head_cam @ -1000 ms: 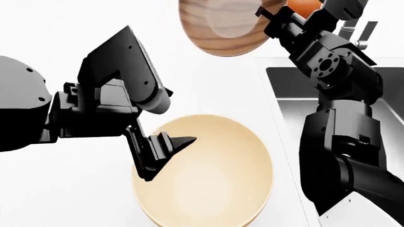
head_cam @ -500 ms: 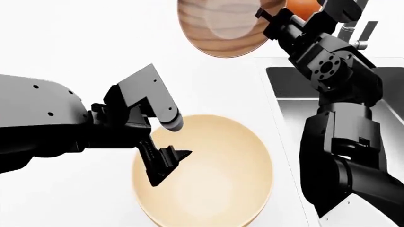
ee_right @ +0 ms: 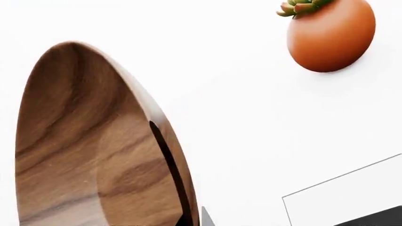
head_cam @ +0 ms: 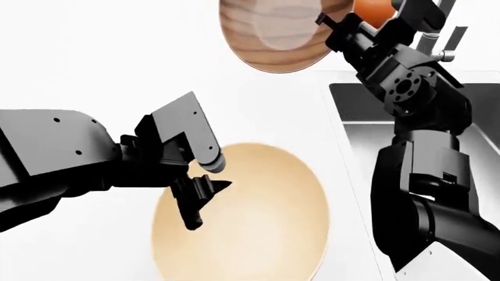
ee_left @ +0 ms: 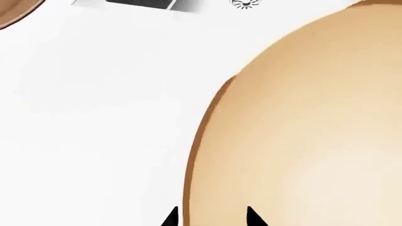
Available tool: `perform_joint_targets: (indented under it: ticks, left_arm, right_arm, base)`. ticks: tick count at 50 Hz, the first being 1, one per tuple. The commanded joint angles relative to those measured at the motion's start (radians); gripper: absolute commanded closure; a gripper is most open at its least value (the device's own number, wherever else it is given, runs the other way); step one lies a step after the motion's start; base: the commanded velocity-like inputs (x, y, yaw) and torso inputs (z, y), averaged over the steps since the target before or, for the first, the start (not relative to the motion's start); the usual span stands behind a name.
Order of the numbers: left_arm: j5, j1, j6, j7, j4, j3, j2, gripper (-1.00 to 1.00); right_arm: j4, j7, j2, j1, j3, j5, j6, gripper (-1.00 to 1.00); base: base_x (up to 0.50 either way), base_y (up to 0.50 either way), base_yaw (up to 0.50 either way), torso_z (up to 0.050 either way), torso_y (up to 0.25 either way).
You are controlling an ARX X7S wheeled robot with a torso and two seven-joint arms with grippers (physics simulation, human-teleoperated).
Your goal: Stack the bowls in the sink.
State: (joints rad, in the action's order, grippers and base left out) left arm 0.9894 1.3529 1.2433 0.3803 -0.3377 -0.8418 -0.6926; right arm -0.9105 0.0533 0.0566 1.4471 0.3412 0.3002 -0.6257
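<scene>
Cream bowl (head_cam: 242, 216) on white counter (head_cam: 93, 58), left gripper (head_cam: 205, 196) pinching its left rim. Wood bowl (head_cam: 270, 32) tilted, right gripper (ee_right: 191, 219) clamping its rim. Sink (head_cam: 367, 126) beside, empty-handed. Only right wrist shows orange-red fruit (ee_right: 330, 35) whole.

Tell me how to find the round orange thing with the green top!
Start at the steel sink on the robot's right side of the white counter. Look to the far corner, just behind the brown wooden bowl and the right arm. There sits the orange-red fruit, the only smooth ball with a leafy green cap; its neighbours are open bowls.
</scene>
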Motion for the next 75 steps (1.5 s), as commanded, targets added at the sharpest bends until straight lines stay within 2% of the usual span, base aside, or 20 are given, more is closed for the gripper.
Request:
perform_joint_targets:
  ticks: [1,8,13,22,37,54,70,75]
  left_arm:
    - [-0.055,-0.052,-0.126,-0.051,-0.067,-0.056,-0.034,1.00]
    - [-0.080,-0.072,-0.269,-0.074,-0.079,0.032,-0.046,1.00]
    - [-0.096,-0.068,-0.310,-0.112,-0.040,0.079,-0.040,1.00]
    - [-0.074,-0.062,-0.331,-0.148,-0.039,0.143,-0.065,1.00]
    - [-0.058,-0.092,-0.348,-0.151,-0.089,0.159,-0.109,1.00]
    - [-0.075,-0.095,-0.342,-0.212,-0.038,0.186,-0.128,1.00]
    - [-0.125,-0.083,-0.331,-0.216,0.029,0.162,-0.137,1.00]
    - [-0.130,-0.057,-0.309,-0.308,0.121,0.211,-0.101,1.00]
  right_arm:
    - [0.006,0.000,0.004,-0.003,0.000,0.023,0.002,1.00]
    - [0.033,-0.009,0.004,-0.007,-0.004,0.032,-0.011,1.00]
    - [0.058,-0.017,0.005,-0.016,-0.006,0.039,-0.021,1.00]
    - [0.073,-0.038,0.006,-0.032,-0.010,0.039,0.004,1.00]
    - [0.062,-0.076,0.004,-0.069,-0.044,0.002,0.124,1.00]
    - [0.111,-0.075,0.015,-0.107,-0.034,0.037,0.127,1.00]
    - [0.182,-0.107,0.025,-0.154,-0.032,0.029,0.234,1.00]
    - [0.198,-0.110,0.029,-0.166,-0.032,0.034,0.242,1.00]
  base:
    - [0.00,0.00,0.00,0.000,0.000]
    - [0.00,0.00,0.00,0.000,0.000]
    - [0.00,0.00,0.00,0.000,0.000]
    - [0.00,0.00,0.00,0.000,0.000]
    - [-0.01,0.00,0.00,0.000,0.000]
    - [-0.49,0.02,0.00,0.000,0.000]
    - [-0.50,0.00,0.00,0.000,0.000]
    - [-0.50,0.00,0.00,0.000,0.000]
